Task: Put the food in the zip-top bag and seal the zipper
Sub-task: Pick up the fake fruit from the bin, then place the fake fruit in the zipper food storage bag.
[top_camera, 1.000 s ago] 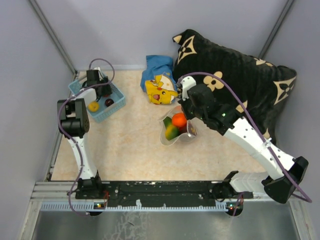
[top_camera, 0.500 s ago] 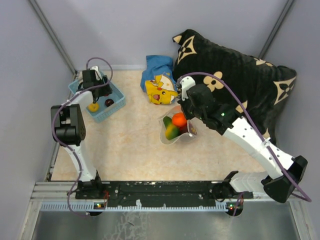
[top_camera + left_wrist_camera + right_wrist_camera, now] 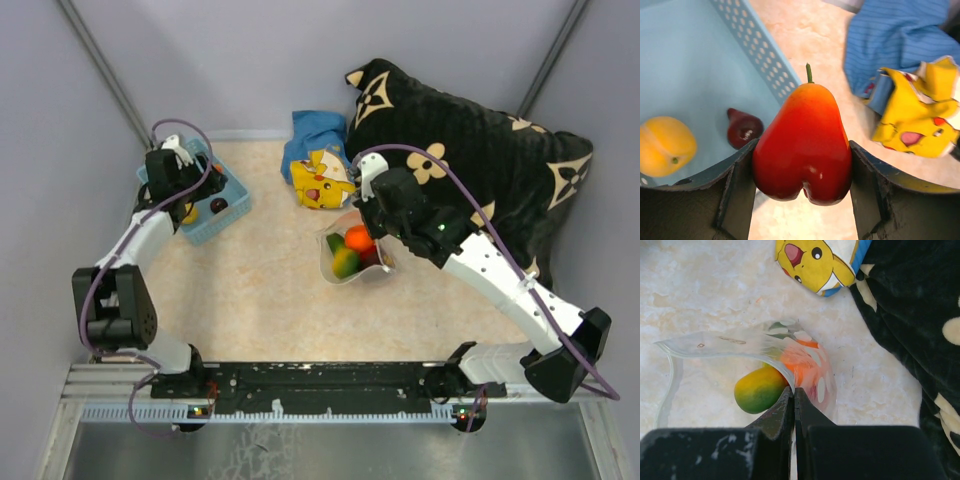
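One red pear (image 3: 802,125): left gripper (image 3: 802,165) clamping it over basket (image 3: 695,55).
Zip-top bag (image 3: 812,377): right gripper (image 3: 794,392) pinching rim, plush (image 3: 815,260) sitting nearby.

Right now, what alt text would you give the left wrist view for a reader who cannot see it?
The left gripper clamps a red-orange pear-shaped toy fruit, stem up. Behind it at left, a light blue basket holds a yellow fruit and a dark red fruit; at right lie a blue cloth and a yellow plush.
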`<state>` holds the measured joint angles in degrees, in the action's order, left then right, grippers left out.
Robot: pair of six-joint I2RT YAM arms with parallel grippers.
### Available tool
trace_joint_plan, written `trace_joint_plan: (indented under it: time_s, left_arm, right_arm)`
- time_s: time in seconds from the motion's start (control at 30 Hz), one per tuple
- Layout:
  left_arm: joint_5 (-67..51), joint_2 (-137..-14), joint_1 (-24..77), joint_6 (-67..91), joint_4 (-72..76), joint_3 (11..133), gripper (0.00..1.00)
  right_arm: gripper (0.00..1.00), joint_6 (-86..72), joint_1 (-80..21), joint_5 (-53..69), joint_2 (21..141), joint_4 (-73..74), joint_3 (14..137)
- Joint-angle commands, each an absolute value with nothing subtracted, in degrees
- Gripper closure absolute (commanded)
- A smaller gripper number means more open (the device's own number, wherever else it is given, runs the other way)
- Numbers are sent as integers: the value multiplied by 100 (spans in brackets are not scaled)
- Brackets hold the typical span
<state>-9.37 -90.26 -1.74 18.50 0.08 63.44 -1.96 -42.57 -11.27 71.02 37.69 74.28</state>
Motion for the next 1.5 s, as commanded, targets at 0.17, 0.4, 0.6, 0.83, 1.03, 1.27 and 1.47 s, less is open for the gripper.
trace_joint_plan:
  time_s: [0.17, 0.4, 0.6, 0.83, 1.03, 1.27, 1.47]
  left_arm:
    - [-1289, -7585, 319, 1866, -58, 5733, 47]
    - [-1505, -6733, 1157, 1630, -299, 5396, 45]
    - [-1715, -6092, 1969, 1317, -348, 5187, 45]
    - [-1990, -5578, 2634, 1090, -372, 5015, 45]
    - [-2371, -5198, 3019, 871, 112, 4710, 45]
    - [-2365, -5431, 3946, 234, 240, 4859, 47]
    - [-1998, -5747, 4732, -425, 276, 4995, 45]
  right_arm:
    - [100, -188, -4228, -1266, 7045, 3575, 7778]
    - [100, -202, -4232, -1276, 7028, 3525, 7732]
    - [100, -232, -4229, -1223, 7066, 3499, 7743]
    - [100, -278, -4228, -1190, 7072, 3480, 7718]
    - [100, -293, -4228, -1184, 7099, 3497, 7734]
    - [100, -323, -4229, -1172, 7110, 3520, 7743]
    - [100, -338, -4228, -1158, 7097, 3545, 7738]
